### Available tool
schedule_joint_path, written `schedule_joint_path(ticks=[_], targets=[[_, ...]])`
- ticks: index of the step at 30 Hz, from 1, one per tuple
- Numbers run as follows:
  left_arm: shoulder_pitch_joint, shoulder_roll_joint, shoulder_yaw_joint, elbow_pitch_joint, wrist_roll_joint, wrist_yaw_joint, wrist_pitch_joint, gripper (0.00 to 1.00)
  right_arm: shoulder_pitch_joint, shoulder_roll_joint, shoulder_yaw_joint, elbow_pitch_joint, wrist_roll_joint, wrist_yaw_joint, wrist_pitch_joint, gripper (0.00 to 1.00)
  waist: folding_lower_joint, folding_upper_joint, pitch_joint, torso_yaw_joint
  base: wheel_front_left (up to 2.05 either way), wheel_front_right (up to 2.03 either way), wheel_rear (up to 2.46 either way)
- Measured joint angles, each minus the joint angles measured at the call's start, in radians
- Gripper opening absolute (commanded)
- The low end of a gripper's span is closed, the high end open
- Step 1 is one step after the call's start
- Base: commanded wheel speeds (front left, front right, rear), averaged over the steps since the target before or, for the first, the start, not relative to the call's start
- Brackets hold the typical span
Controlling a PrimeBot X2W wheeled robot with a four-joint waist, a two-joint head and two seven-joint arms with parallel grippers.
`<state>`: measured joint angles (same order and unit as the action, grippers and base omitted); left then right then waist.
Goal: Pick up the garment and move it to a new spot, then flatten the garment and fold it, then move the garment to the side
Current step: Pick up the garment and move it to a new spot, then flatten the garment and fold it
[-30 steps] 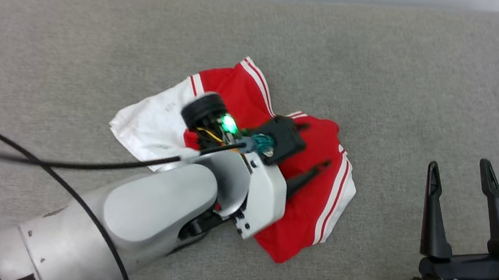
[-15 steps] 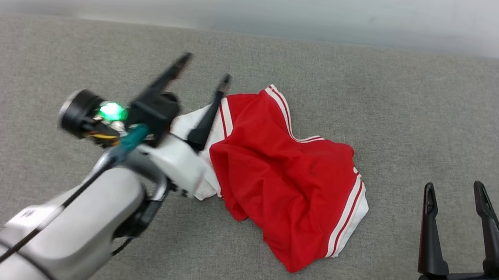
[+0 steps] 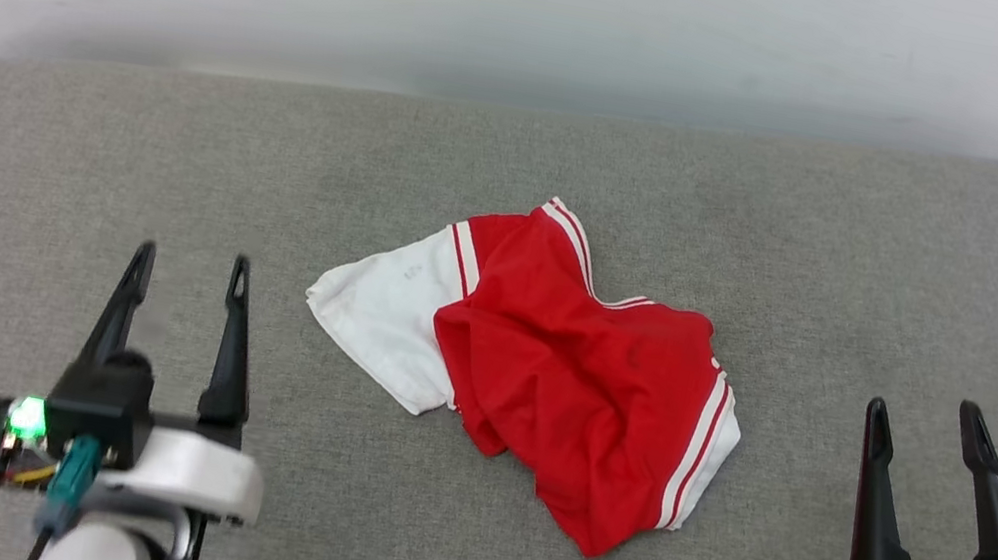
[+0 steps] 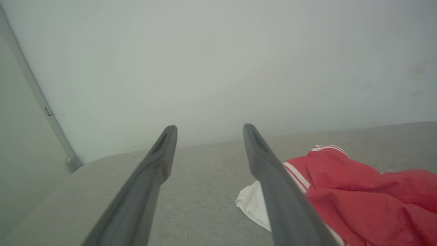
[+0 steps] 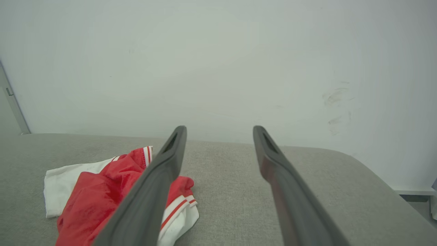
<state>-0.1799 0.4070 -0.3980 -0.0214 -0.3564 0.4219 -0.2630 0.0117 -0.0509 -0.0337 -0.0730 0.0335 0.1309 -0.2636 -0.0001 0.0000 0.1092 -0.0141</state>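
The garment [image 3: 563, 382], a red T-shirt with white sleeves and striped trim, lies crumpled in the middle of the grey cushioned surface [image 3: 517, 172]. My left gripper [image 3: 190, 269] stands open at the lower left, well clear of the shirt's white sleeve. At the lower right my right gripper [image 3: 927, 421] is open too, apart from the striped hem. In the left wrist view the garment [image 4: 368, 198] lies right of my open left gripper [image 4: 209, 130]. The right wrist view has the garment [image 5: 92, 198] left of my open right gripper [image 5: 219, 130].
A pale wall [image 3: 543, 14] runs along the far edge of the grey surface. The surface's rounded right corner [image 5: 375, 171] drops off toward the floor. A pale vertical strip [image 4: 37, 99] stands at the left end.
My left arm has drawn back off the garment to the lower left, leaving the shirt lying free. The head camera has tilted up, showing more wall. The right gripper has kept its place.
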Motion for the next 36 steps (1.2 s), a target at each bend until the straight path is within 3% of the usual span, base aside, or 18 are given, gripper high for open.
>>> schedule_joint_path(ticks=[17, 36], targets=[[0.265, -0.198, 0.215, -0.020, 0.200, -0.142, 0.000, 1.00, 0.074, 0.000, -0.002, 0.026, 0.084, 0.000, 0.000, 1.00, 0.0000, 0.0000, -0.064, 0.016, 0.00, 0.00, 0.00], [0.329, -0.279, 0.305, -0.026, 0.289, -0.245, 0.000, 1.00, 0.117, 0.000, 0.006, 0.041, 0.127, 0.000, 0.000, 1.00, 0.0001, 0.0000, -0.098, 0.031, 0.00, 0.00, 0.00]])
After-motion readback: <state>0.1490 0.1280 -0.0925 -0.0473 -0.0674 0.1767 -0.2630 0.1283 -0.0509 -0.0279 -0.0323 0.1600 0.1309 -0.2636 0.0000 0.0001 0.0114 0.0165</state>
